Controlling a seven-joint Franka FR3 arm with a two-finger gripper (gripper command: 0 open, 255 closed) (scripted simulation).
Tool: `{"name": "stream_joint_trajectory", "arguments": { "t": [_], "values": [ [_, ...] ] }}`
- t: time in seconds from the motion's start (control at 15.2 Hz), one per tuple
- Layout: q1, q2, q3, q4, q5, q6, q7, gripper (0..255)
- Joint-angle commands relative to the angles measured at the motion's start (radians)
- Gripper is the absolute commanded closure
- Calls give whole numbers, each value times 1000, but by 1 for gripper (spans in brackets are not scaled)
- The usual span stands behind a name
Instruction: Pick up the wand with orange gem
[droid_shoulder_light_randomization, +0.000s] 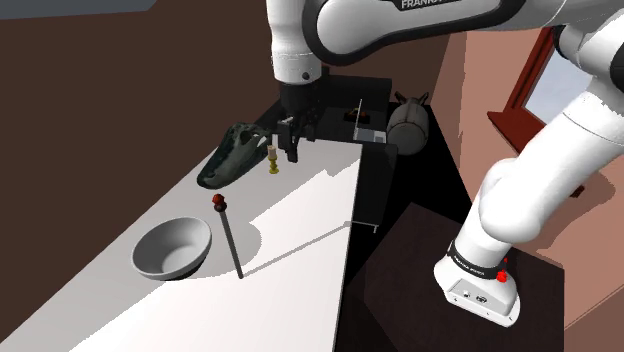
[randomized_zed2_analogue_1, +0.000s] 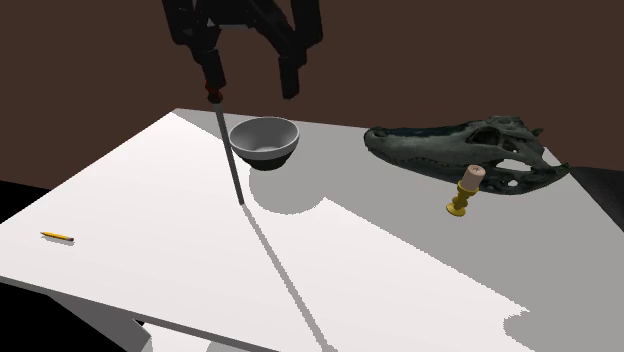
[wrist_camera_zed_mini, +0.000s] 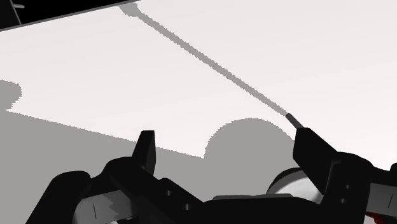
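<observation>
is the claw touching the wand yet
Apart. The shoulder view shows the open claw near the skull, with a clear stretch of table between it and the upright wand.

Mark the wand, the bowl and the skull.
wand (droid_shoulder_light_randomization: 231, 243): shoulder view, middle of its dark shaft.
bowl (randomized_zed2_analogue_1: 264, 155): second exterior view, on its outer wall.
skull (randomized_zed2_analogue_1: 425, 150): second exterior view, on the snout.
</observation>
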Motion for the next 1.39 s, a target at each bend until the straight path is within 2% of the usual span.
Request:
{"name": "stream_joint_trajectory", "arguments": {
  "t": [0.0,0.46,0.92,1.32],
  "values": [
    [8,67,32,60,-11,2,43,0],
    [66,338,126,302,-106,-7,201,0],
    [201,632,159,623,-238,-78,330,0],
    [189,623,155,529,-234,7,331,0]
  ]
}}
